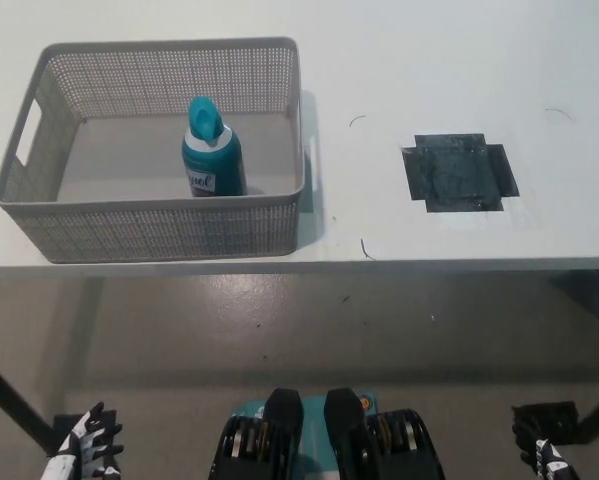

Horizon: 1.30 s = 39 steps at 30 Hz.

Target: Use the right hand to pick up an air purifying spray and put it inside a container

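Spray can (pixel 212 150) upright inside basket (pixel 169 232) at tabletop's (pixel 399 80) front-left; we keep right hand (pixel 539 458) low, its fingers unreadable, left hand (pixel 87 455) fingers spread, so the can stays undisturbed.

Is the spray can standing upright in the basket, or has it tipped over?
Upright. The spray can stands on its base inside the grey basket, cap pointing up, away from the walls; neither hand touches it.
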Each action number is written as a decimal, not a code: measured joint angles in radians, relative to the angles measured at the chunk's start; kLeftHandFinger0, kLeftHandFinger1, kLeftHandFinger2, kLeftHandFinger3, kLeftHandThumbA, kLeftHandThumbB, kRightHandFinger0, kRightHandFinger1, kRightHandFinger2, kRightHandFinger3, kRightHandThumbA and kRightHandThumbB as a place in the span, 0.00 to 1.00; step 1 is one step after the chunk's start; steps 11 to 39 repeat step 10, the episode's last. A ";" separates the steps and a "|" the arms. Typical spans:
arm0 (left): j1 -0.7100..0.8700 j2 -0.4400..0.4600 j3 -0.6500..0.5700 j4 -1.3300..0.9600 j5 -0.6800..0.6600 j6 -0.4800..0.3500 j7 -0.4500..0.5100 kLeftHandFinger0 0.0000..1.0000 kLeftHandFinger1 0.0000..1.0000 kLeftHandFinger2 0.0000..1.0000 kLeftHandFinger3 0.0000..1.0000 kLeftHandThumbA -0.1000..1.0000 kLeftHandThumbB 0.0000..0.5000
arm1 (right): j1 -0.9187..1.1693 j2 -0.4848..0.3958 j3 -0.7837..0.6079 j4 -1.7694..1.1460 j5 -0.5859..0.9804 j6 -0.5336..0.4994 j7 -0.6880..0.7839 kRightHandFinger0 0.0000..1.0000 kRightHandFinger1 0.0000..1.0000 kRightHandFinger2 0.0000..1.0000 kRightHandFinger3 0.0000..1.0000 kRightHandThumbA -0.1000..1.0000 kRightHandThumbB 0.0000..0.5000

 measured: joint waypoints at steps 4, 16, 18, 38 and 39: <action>-0.003 0.002 0.008 -0.001 0.001 -0.013 0.004 0.67 0.77 0.85 1.00 0.47 0.42 | -0.025 0.006 -0.005 0.002 0.010 -0.036 0.002 1.00 1.00 1.00 1.00 0.87 0.85; -0.002 0.004 0.015 -0.005 0.005 -0.030 0.012 0.61 0.74 0.85 0.83 0.54 0.38 | -0.038 0.006 -0.007 0.000 0.019 -0.064 0.007 1.00 1.00 1.00 1.00 0.91 0.81; -0.002 0.004 0.015 -0.005 0.005 -0.030 0.012 0.61 0.74 0.85 0.83 0.54 0.38 | -0.038 0.006 -0.007 0.000 0.019 -0.064 0.007 1.00 1.00 1.00 1.00 0.91 0.81; -0.002 0.004 0.015 -0.005 0.005 -0.030 0.012 0.61 0.74 0.85 0.83 0.54 0.38 | -0.038 0.006 -0.007 0.000 0.019 -0.064 0.007 1.00 1.00 1.00 1.00 0.91 0.81; -0.002 0.004 0.015 -0.005 0.005 -0.030 0.012 0.61 0.74 0.85 0.83 0.54 0.38 | -0.038 0.006 -0.007 0.000 0.019 -0.064 0.007 1.00 1.00 1.00 1.00 0.91 0.81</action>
